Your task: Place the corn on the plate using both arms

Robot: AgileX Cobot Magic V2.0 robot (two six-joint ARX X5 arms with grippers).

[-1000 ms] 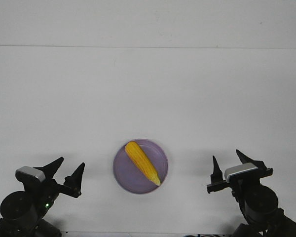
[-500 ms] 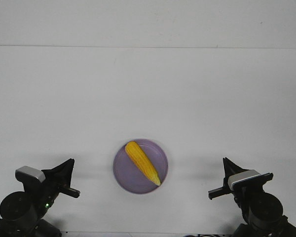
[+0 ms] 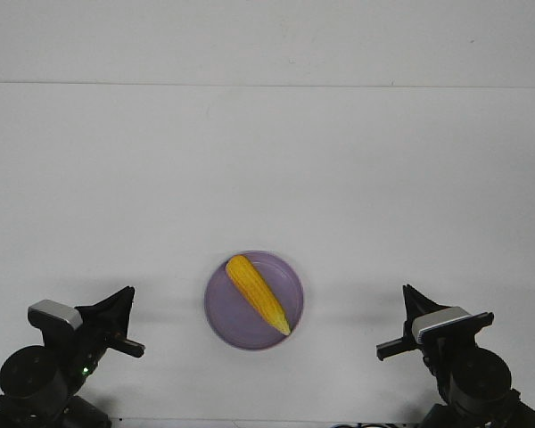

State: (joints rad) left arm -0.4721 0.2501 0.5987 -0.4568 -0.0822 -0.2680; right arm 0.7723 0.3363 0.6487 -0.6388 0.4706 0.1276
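The corn (image 3: 257,294) lies on the lavender plate (image 3: 225,314), slanting from upper left to lower right, its paler tip toward the near right rim. The plate sits on the white table near the front, between the two arms. My left gripper (image 3: 125,294) is at the bottom left, well left of the plate, its two fingers together and empty. My right gripper (image 3: 408,294) is at the bottom right, well right of the plate, its fingers together and empty. Neither gripper touches the corn or the plate.
The white table (image 3: 267,178) stretches back to a pale wall; nothing else stands on it. Both arm bases sit at the front edge in the bottom corners.
Both grippers were open a second ago and have shut. The right arm has barely moved. The corn and plate have not moved.
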